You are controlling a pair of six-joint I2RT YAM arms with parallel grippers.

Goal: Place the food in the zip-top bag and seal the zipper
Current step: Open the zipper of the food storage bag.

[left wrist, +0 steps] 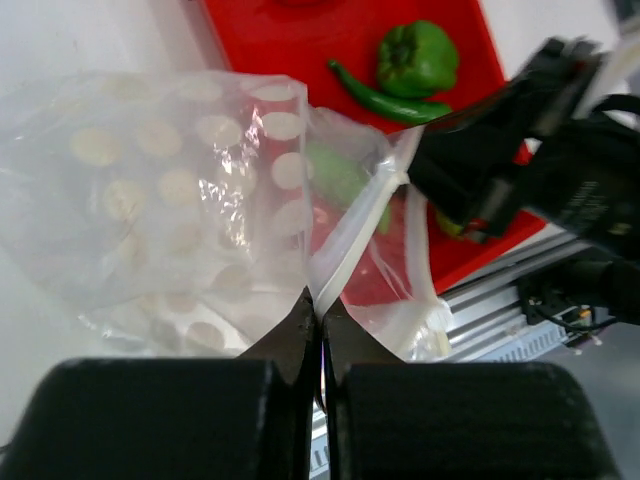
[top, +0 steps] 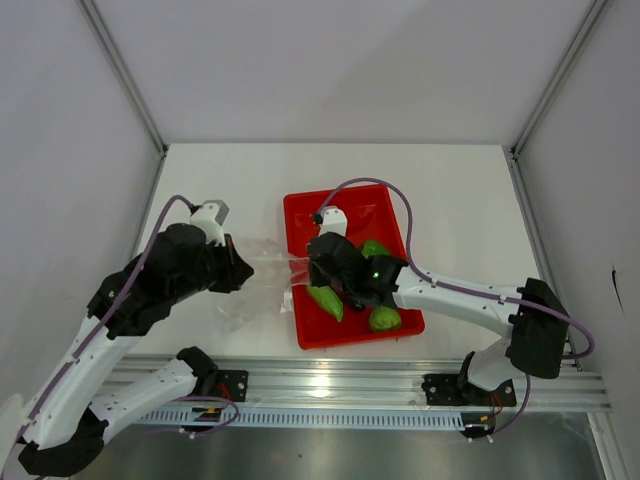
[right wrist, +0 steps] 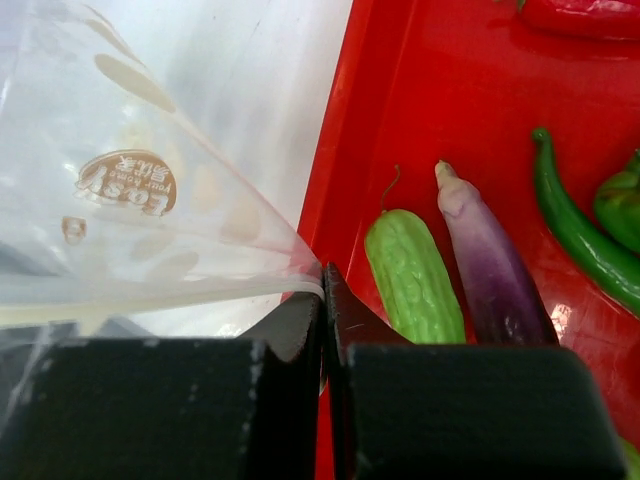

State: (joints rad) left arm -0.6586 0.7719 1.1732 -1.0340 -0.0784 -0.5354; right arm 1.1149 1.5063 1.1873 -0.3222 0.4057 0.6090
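Spanning from gripper to gripper just left of the red tray [top: 305,212], over the white table [top: 220,190]: the clear bag [top: 265,285], slack and crumpled in the middle, printed with pale round dots and a small brown logo [right wrist: 125,183]. Cannot tell whether the sagging part touches the table. At the left end, pinched by the left gripper [left wrist: 320,320], black fingers [left wrist: 290,345] pressed narrow to a slit with only a fold of film and the pale zipper [left wrist: 348,252] caught between them. At the right end, clamped by the right gripper [right wrist: 322,290], fingers [right wrist: 295,325] likewise closed flat on a corner of plastic, right above the tray's left rim. Mouth partly gaping toward the tray in the left wrist view; cannot tell how much of the zipper is pressed together. Lying in the tray, apart from the bag, the food: a light green gourd [right wrist: 415,275] side by side with a purple eggplant [right wrist: 495,270], a long green chili [right wrist: 580,235] just to their right, a green pepper [right wrist: 622,205] beyond it at the picture's edge, and a red chili [right wrist: 580,12] at the top edge. In the overhead view, also a round green piece [top: 385,320] near the tray's near right corner, close beside the right arm.
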